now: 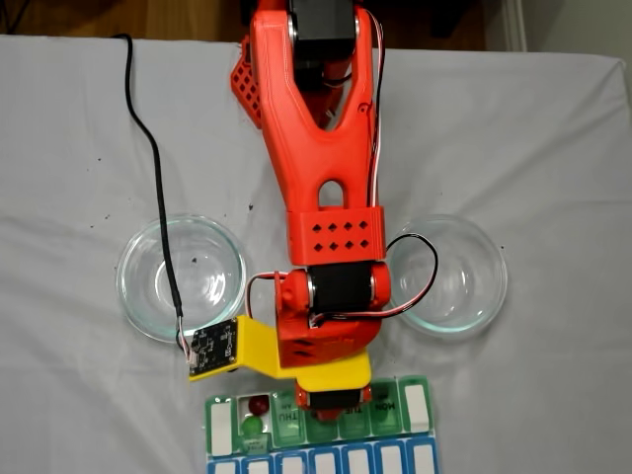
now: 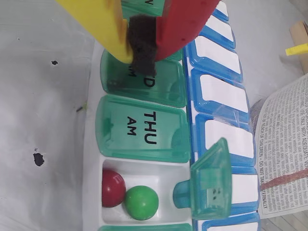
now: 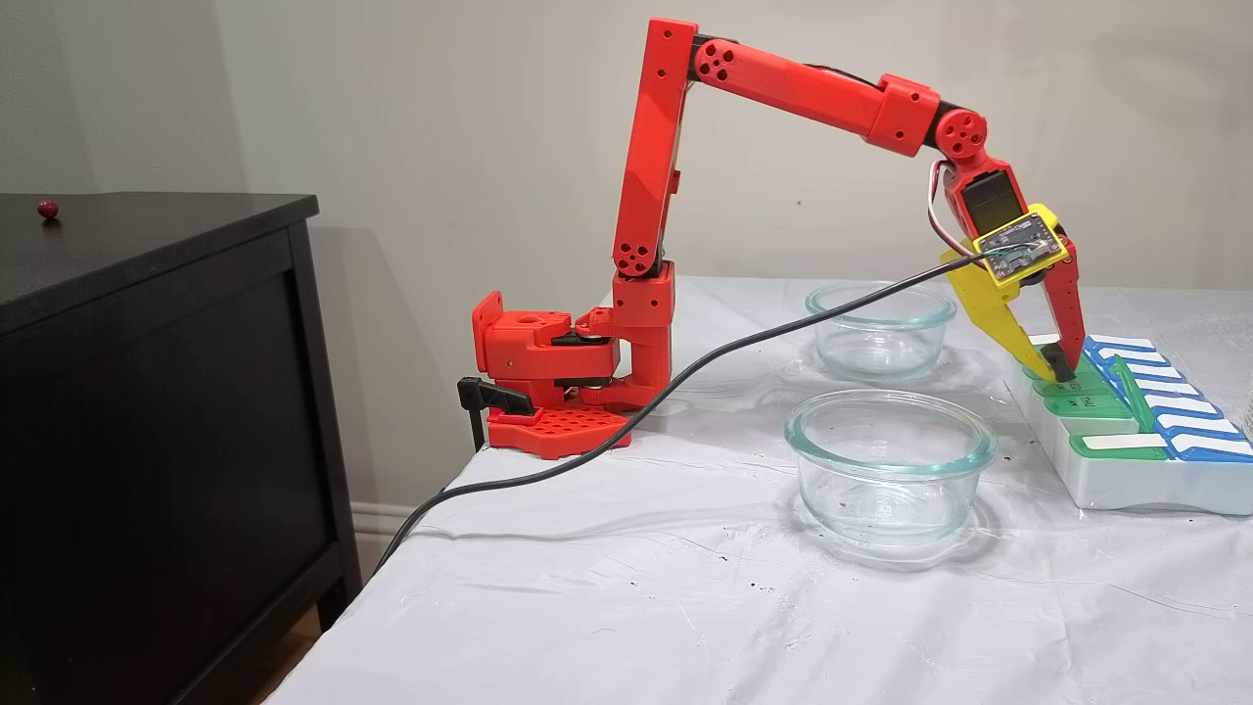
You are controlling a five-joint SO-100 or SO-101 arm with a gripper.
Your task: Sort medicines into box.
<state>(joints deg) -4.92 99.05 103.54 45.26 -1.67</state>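
A: Item one, the gripper (image 2: 143, 53). Condition?

B: Yellow and red fingers pressed together on their dark foam pad, nothing between them. In the wrist view the tips rest on or just above a closed green lid, one lid along from the THU lid (image 2: 142, 129).

A: Item two, the box (image 3: 1126, 485).

B: Pill organizer at the table edge farthest from the arm's base in a fixed view. Long axis runs along that edge. Green row on the arm's side, blue row behind it. One compartment open (image 2: 144, 166), its lid (image 2: 211, 180) standing up.

A: Item three, medicines.

B: Two listed: one dark red ball (image 2: 113, 187) and one green ball (image 2: 141, 202), touching, both in the open compartment. Both glass dishes (image 1: 183, 276) (image 1: 449, 274) appear empty.

A: Bearing from fingers to the open compartment?

B: Along the box's long axis, two compartments over, past THU; toward the left in a fixed view (image 1: 259, 405). Any next move likely tracks that row, not across it.

A: Strays?

B: One small red ball (image 3: 47, 208) on the black cabinet, well apart from the table.
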